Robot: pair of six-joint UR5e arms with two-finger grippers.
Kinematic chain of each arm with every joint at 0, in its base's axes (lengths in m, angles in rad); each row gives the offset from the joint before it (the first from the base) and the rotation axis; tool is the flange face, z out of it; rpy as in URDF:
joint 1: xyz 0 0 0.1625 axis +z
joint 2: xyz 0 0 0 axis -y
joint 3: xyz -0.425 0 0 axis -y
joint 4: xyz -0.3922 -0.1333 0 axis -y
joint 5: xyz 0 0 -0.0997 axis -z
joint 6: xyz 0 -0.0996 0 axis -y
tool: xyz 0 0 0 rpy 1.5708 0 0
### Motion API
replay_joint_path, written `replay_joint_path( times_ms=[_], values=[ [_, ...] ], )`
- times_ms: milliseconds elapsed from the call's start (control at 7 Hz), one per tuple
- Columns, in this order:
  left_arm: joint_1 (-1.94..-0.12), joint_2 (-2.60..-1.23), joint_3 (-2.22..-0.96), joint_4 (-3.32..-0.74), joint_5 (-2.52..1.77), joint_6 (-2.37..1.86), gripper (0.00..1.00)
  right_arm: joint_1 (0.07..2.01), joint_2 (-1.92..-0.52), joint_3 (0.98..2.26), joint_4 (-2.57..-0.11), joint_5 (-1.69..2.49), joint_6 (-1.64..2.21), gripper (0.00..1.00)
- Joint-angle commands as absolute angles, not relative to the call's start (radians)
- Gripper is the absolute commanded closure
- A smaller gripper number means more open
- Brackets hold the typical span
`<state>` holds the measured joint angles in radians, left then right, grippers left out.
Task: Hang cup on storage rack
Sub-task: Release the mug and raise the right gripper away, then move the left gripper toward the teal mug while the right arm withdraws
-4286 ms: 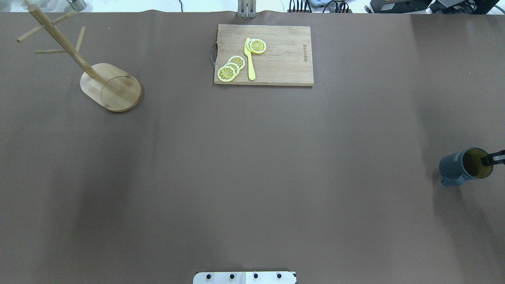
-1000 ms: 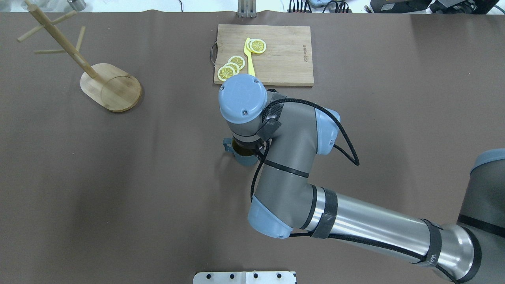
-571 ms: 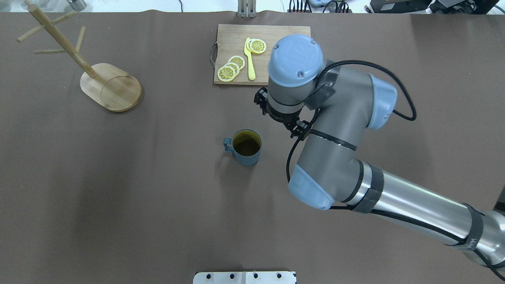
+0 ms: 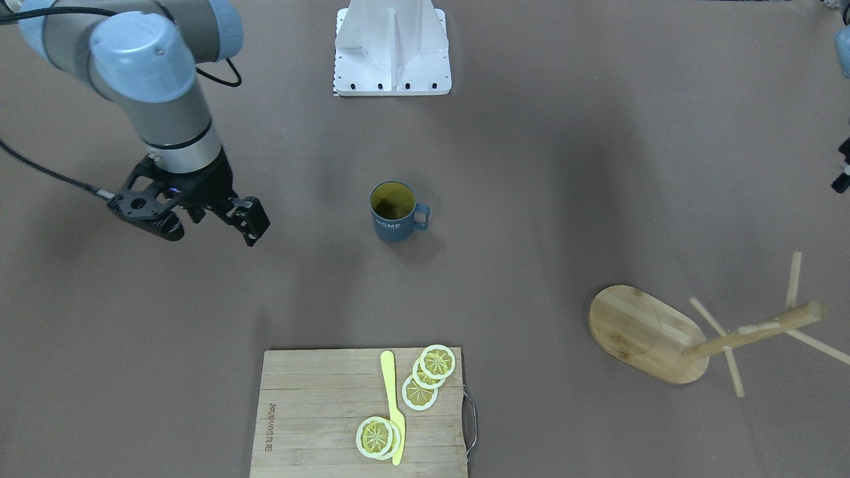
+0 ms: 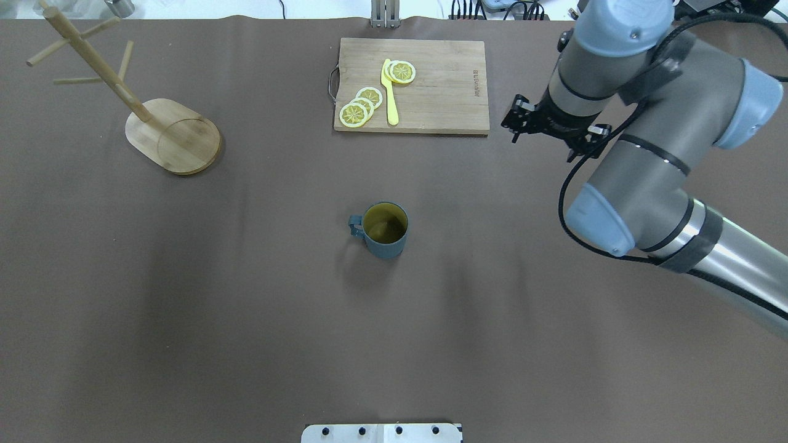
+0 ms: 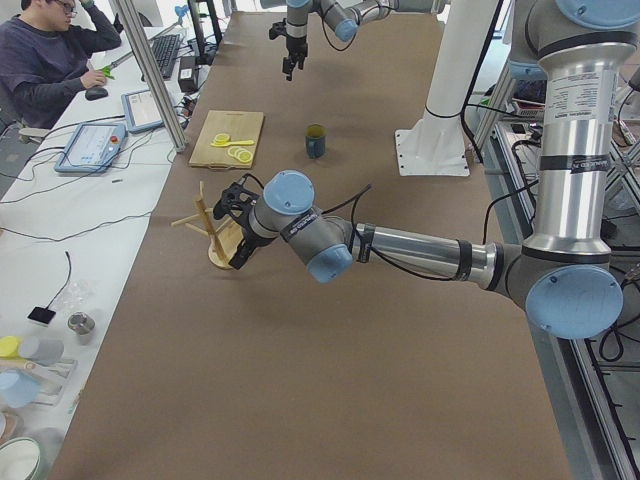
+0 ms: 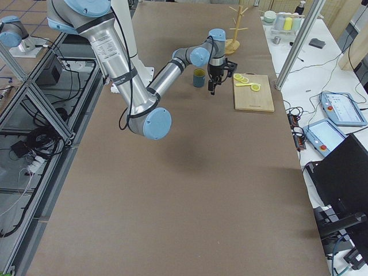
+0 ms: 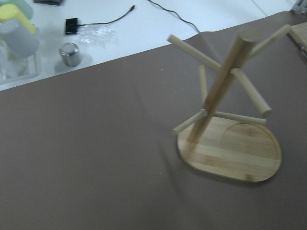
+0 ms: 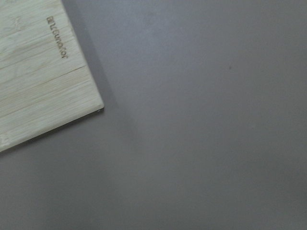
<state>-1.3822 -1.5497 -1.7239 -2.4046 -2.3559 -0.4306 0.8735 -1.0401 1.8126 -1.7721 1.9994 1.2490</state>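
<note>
The teal-blue cup (image 5: 385,229) with a yellow inside stands upright and alone at the table's middle, its handle toward the rack side. It also shows in the front view (image 4: 392,212), with white "HOME" lettering. The bamboo storage rack (image 5: 175,136) stands at the far left, all its pegs bare; the left wrist view shows the rack (image 8: 225,96) close by. My right gripper (image 5: 550,135) is open and empty, above the table just right of the cutting board, well away from the cup; it also shows in the front view (image 4: 212,229). My left gripper (image 6: 238,222) hovers near the rack; I cannot tell whether it is open.
A wooden cutting board (image 5: 449,92) with lemon slices (image 5: 360,106) and a yellow knife (image 5: 389,92) lies at the far middle. The robot's base plate (image 5: 381,432) is at the near edge. A small metal cap (image 8: 70,53) sits beyond the table's far edge, at the left.
My right gripper carried the cup from the table's right edge to the middle, set it down and let go. It then drew back right and far, to beside the cutting board.
</note>
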Motion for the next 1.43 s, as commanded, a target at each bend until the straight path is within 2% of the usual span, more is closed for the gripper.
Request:
replay_joint_path(
  times_ms=[0, 571, 857, 1000, 1286],
  values=[
    [-1.225, -1.563, -1.739, -2.499, -2.329, -0.562, 0.01, 1.064, -1.165, 1.809, -1.772, 2.090, 0.844, 0.00],
    [-0.831, -1.650, -1.764, -2.562, -1.923, -0.789, 0.02, 1.398, -1.386, 1.801, -1.773, 2.259, 0.294, 0.00],
    [-0.563, -1.725, -1.747, -2.557, -1.594, -0.802, 0.02, 1.517, -1.475, 1.799, -1.787, 2.264, 0.076, 0.00],
    [-0.482, -1.790, -1.718, -2.551, -1.519, -0.833, 0.03, 1.538, -1.512, 1.793, -1.786, 2.261, 0.008, 0.00],
    [-0.439, -1.906, -1.614, -2.551, -1.497, -0.854, 0.03, 1.543, -1.546, 1.778, -1.772, 2.255, 0.005, 0.00]
  ],
)
